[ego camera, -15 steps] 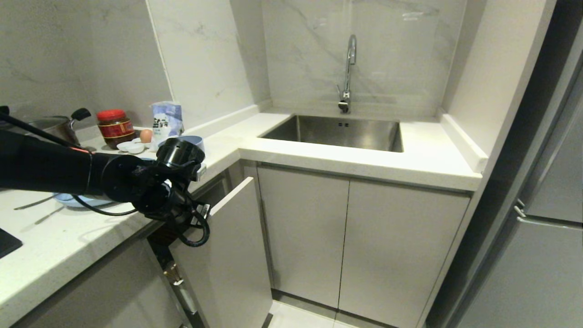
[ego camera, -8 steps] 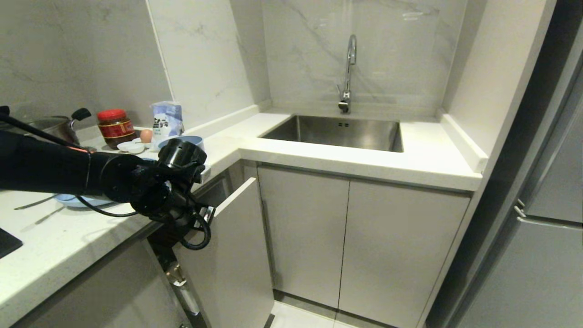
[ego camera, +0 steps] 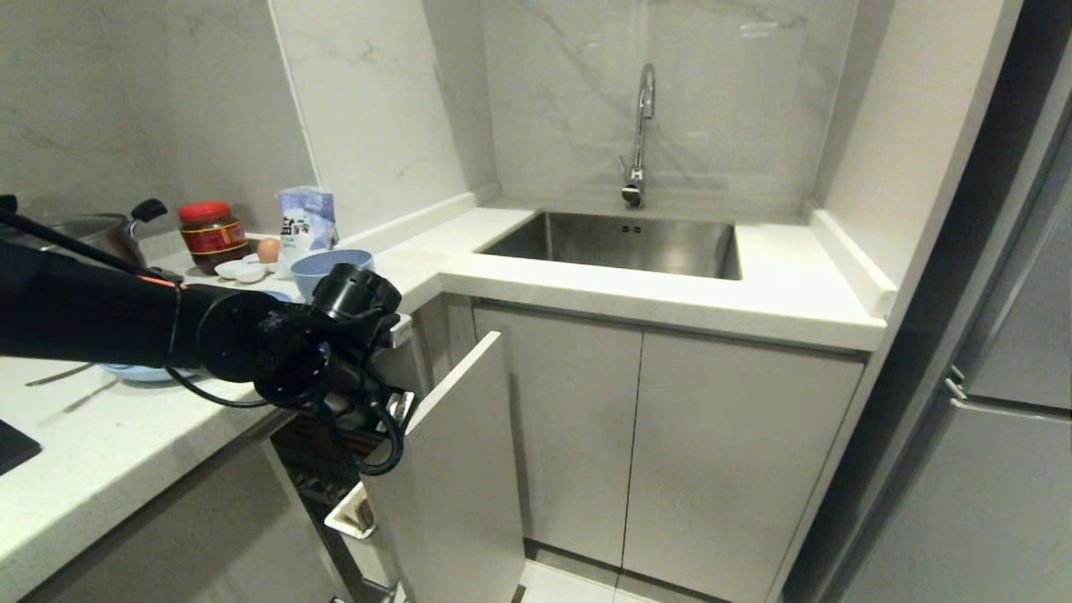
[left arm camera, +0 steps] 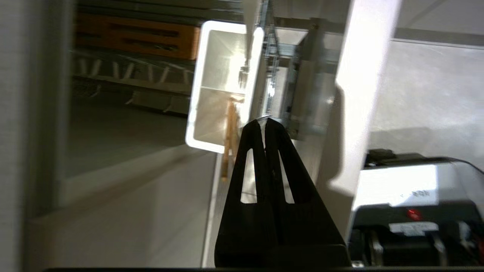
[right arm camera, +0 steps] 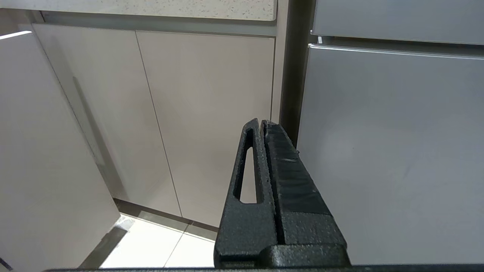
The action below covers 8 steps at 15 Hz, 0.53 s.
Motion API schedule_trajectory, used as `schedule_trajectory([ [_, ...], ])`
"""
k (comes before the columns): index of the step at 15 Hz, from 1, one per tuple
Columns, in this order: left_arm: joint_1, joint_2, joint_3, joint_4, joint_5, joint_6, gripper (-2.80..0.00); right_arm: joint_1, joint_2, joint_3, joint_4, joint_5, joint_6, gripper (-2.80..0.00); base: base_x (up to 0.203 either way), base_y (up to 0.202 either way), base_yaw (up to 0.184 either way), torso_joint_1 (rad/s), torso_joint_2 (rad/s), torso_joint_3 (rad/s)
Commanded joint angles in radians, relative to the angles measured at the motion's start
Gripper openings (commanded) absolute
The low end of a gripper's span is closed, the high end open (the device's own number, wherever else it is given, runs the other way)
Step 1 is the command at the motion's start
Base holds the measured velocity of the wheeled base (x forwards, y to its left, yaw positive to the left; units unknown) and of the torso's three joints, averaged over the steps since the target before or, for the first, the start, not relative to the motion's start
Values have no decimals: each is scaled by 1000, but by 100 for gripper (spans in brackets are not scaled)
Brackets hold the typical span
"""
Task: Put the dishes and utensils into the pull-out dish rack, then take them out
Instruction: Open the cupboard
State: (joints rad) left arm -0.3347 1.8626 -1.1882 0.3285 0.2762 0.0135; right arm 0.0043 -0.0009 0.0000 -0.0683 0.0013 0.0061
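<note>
Drawing the pull-out dish rack (ego camera: 452, 469) out with your closed left tool (left arm camera: 264, 120) behind its front, you next need the bowl (ego camera: 329, 266) and plate (ego camera: 138, 371) off the bench (ego camera: 100, 452).

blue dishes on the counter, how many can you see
3: a round bowl near the counter's corner, a plate showing under the left arm, mostly hidden by it, and another dish whose rim shows just above the arm, left of the bowl. More may be hidden behind the arm.
</note>
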Motion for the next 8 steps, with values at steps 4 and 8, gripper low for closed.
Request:
schedule_trajectory([
  [4, -80, -13, 11, 50, -30, -52, -280, 0, -1, 23, -1, 0, 0, -280, 0, 0, 0, 0, 0, 0],
  [8, -123, -13, 12, 50, -63, -100, -280, 0, -1, 23, -1, 0, 0, -280, 0, 0, 0, 0, 0, 0],
])
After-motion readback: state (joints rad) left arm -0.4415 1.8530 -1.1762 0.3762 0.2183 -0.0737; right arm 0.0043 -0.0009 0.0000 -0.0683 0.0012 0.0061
